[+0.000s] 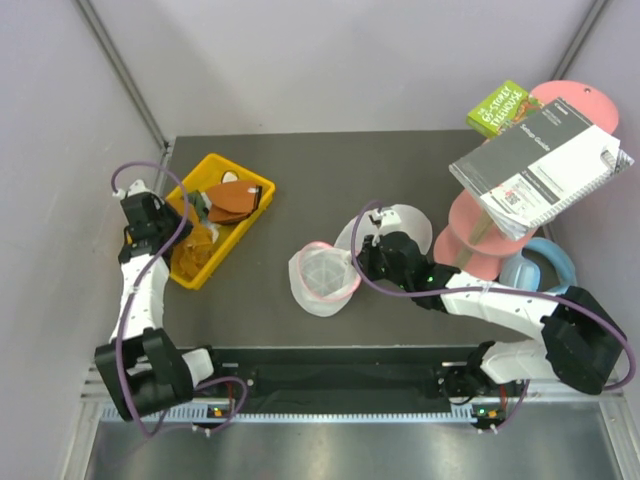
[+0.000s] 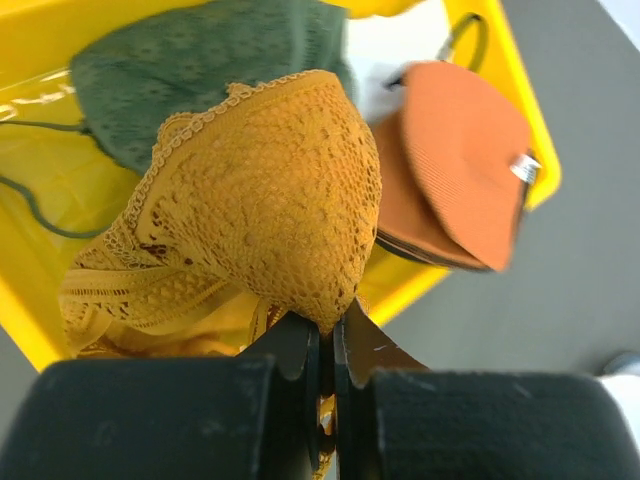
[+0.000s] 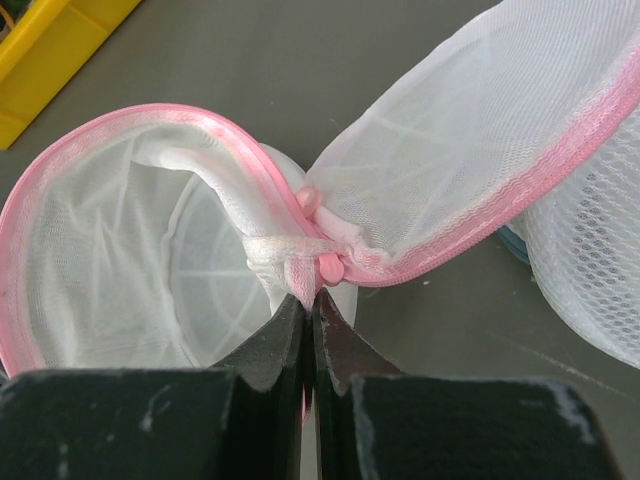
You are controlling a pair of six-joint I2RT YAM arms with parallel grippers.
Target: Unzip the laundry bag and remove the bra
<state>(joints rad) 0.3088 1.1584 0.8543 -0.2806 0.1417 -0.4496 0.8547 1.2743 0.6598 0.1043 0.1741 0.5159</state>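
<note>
On my left, the wrist view shows what the overhead blurs: my left pincer (image 2: 327, 335) is clamped tight on the edge of the orange-yellow lace bra (image 2: 270, 190), over the yellow bin (image 2: 500, 90) (green cloth (image 2: 200, 60) and reddish-brown cups (image 2: 450, 170) lie inside); further right, on the worktop (image 1: 300, 170), the laundry bag (image 1: 322, 278) gapes unzipped; my right pincer (image 3: 312, 300) is closed on its pink rim where the two halves join.

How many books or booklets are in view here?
2. A green book sits far right at the top of the pink stand. A spiral-bound guide lies just nearer, overlapping it. Others may be hidden beneath.
</note>
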